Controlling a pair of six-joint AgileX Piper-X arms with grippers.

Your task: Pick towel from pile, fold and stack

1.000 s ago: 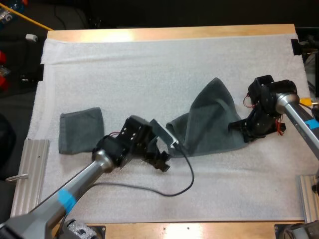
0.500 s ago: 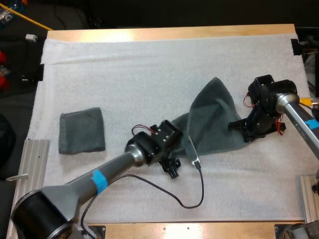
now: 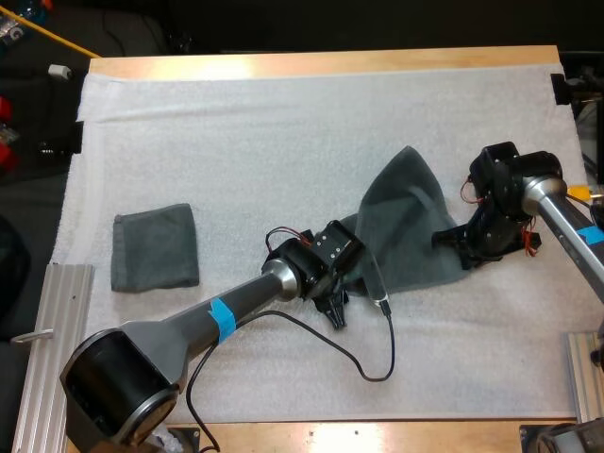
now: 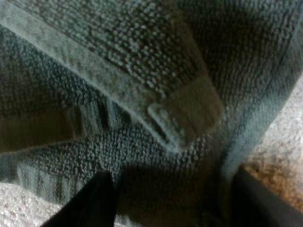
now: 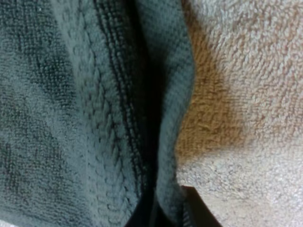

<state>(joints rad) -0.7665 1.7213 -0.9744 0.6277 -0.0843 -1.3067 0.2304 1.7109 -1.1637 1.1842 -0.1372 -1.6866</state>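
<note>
Black fingers (image 4: 97,198) of the left gripper (image 4: 175,201): how do they stand? (student)

Parted, one to each side, gripping nothing. Dark grey-green terry lies between and ahead of them, with a hemmed, doubled-over corner just beyond the tips. (tutor)

And the right gripper (image 5: 163,213)? (student)

Its jaws are pinched on a raised fold of the same cloth, at the hemmed edge where it meets the white mat (image 3: 283,142). (tutor)

Where does the crumpled towel (image 3: 406,226) lie as a whole? (student)

High view: right of the mat's middle, peaked toward the far side of the wooden table (image 3: 330,62), its broad near edge running left to right from one gripper to the other. The right gripper holds the right-hand end; the left gripper sits at the near-left lobe. A folded towel (image 3: 156,247) lies flat well apart, at the mat's left. (tutor)

Which relation governs the coming move? (student)

By judgement: the free corner lies straight ahead of the parted left jaws, and the left arm is much the nearer to it. A short advance and closure should take it, letting the long near edge be drawn out between the two arms for folding. Risk: pinching two layers at the doubled corner. (tutor)
</note>
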